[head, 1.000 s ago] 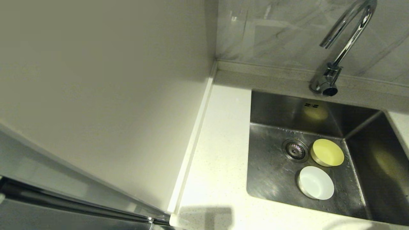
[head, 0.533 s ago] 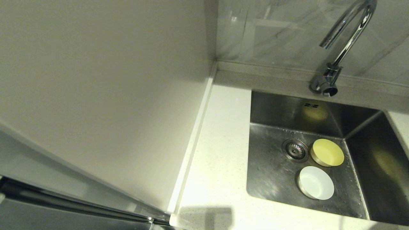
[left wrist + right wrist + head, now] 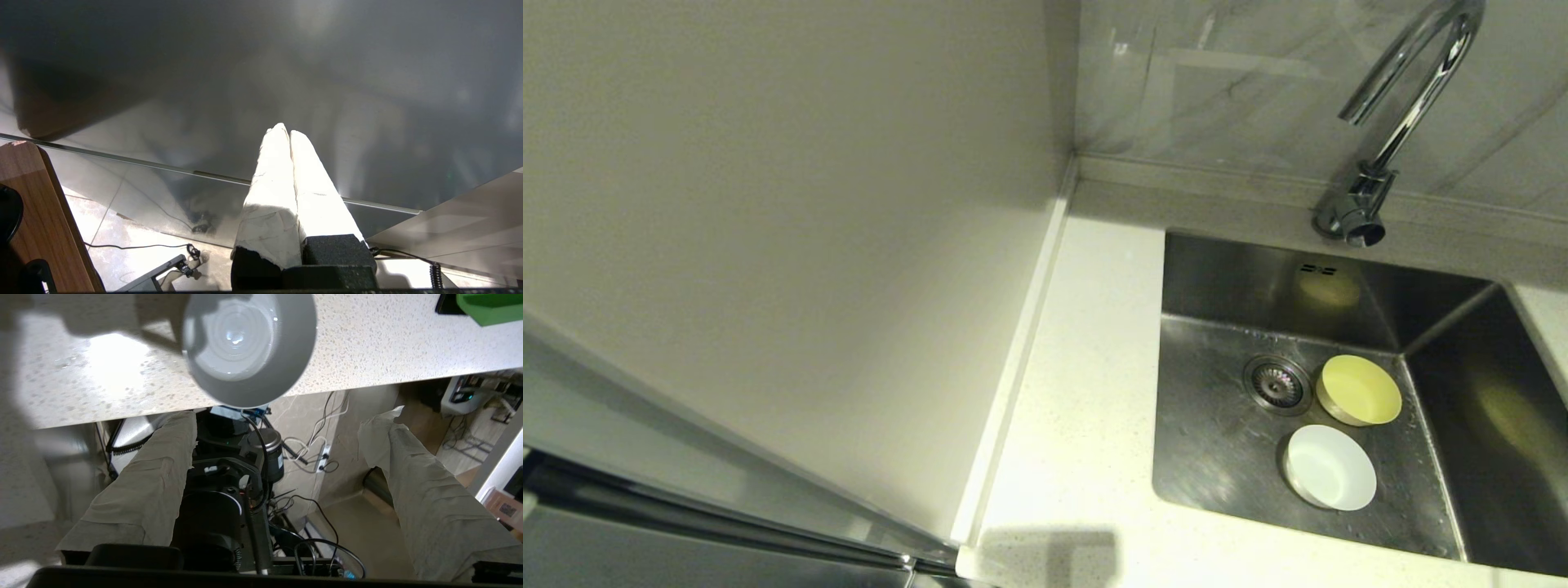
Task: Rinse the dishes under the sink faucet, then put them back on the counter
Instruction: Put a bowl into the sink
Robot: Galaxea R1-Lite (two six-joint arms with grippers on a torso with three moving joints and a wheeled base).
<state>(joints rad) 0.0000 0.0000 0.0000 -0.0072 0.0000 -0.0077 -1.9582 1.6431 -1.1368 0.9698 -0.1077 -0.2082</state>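
Observation:
In the head view the steel sink [image 3: 1217,457] holds a yellow bowl [image 3: 1360,390] right of the drain [image 3: 1277,384] and a white bowl [image 3: 1330,467] just in front of it. The chrome faucet [image 3: 1409,90] arches over the sink's back rim. No gripper shows in that view. In the right wrist view the pale grey-blue bowl [image 3: 249,347] sits upright at the edge of the speckled counter [image 3: 367,343]. My right gripper [image 3: 286,416] is open, off the counter's edge and apart from the bowl, holding nothing. My left gripper [image 3: 286,130] is shut and empty, facing a grey panel.
A white counter strip [image 3: 1078,392] runs left of the sink, bounded by a tall pale side panel [image 3: 792,245]. A green object [image 3: 490,306] sits on the counter beyond the grey-blue bowl. Cables and robot base parts [image 3: 220,506] lie under the right gripper.
A faint shadow at the lower right edge of the head view has shifted. The two bowls in the sink have not moved.

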